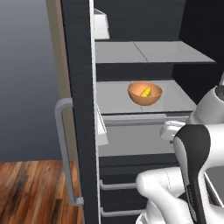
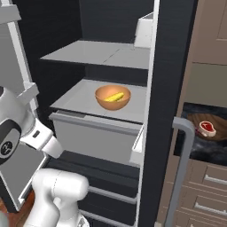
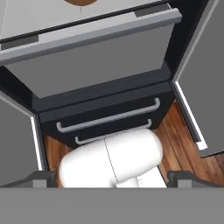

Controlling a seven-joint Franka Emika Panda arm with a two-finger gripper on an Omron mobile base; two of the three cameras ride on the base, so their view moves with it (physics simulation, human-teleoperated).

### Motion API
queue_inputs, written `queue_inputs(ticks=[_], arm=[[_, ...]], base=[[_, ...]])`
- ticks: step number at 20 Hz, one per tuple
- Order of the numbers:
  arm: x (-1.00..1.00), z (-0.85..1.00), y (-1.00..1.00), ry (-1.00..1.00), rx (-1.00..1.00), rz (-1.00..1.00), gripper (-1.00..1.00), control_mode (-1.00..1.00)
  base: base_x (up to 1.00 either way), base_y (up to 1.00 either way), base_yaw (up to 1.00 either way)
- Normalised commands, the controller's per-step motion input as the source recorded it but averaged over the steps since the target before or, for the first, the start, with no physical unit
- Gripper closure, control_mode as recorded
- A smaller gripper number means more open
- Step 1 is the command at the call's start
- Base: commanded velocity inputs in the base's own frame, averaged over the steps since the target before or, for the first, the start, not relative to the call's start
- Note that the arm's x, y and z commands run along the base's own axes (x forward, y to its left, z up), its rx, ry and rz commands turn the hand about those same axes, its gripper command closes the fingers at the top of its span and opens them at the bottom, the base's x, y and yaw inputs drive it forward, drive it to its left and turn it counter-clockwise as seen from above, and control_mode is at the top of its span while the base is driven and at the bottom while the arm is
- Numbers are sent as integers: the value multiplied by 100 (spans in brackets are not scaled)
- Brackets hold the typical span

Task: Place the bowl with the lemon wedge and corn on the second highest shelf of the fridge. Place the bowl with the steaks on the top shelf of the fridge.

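From your left base view, the black fridge [image 1: 81, 109] stands open, and the orange bowl [image 1: 145, 93] holding the corn [image 1: 146, 92] sits on the second shelf [image 1: 113, 98] down, under the bare top shelf [image 1: 131, 51]. The white arm [image 1: 192, 166] rises at lower right.

Your right base view gives the same bowl [image 2: 113, 97] and corn [image 2: 113, 96] on that shelf, and adds what the left misses: past the fridge door, the dark wooden dish [image 2: 205, 126] with a red steak [image 2: 207, 128] rests on the dark bench [image 2: 195, 148].

In your hand view, the end effector [image 3: 112, 179] has its fingertips [image 3: 40, 178] spread wide, pinching nothing, looking down at the dark drawers [image 3: 109, 116] and wood floor [image 3: 179, 140].
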Motion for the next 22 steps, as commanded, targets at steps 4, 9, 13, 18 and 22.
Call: queue_inputs(ticks=[4,9,13,18,22], arm=[[0,0,0,0,0,0,-100,100],[0,0,0,0,0,0,-100,100],[0,0,0,0,0,0,-100,100],[0,0,0,0,0,0,-100,100],[0,0,0,0,0,0,-100,100]], base=[[-100,-2,-2],[-80,-44,-33],[-47,-69,-60],[2,-97,-50],[39,-100,-29]])
